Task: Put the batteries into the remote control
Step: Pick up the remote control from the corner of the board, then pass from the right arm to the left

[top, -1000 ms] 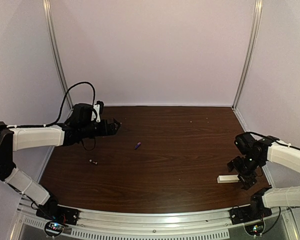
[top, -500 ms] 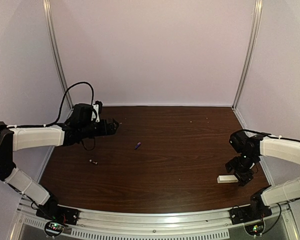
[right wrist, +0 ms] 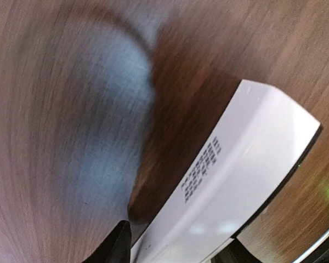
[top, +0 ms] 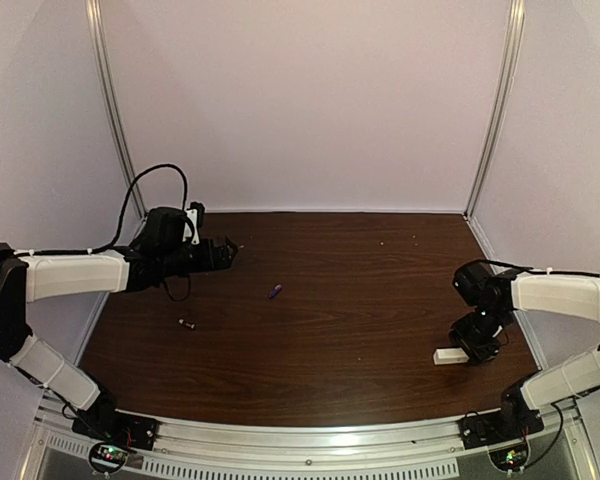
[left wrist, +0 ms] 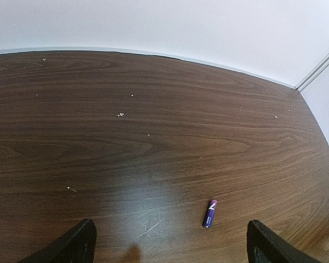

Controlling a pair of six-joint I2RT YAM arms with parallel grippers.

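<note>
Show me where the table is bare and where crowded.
Widest free patch: the table middle, from the purple battery to the remote control and back to the rear wall. A strip along the near edge, between the dark battery and the remote control. Crowded: right near corner, right gripper at the remote control; left rear, under the left gripper.

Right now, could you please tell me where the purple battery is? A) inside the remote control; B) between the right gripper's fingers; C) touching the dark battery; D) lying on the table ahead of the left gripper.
D: the purple battery lies alone on the table, just ahead of the left gripper, whose fingers stand open.
</note>
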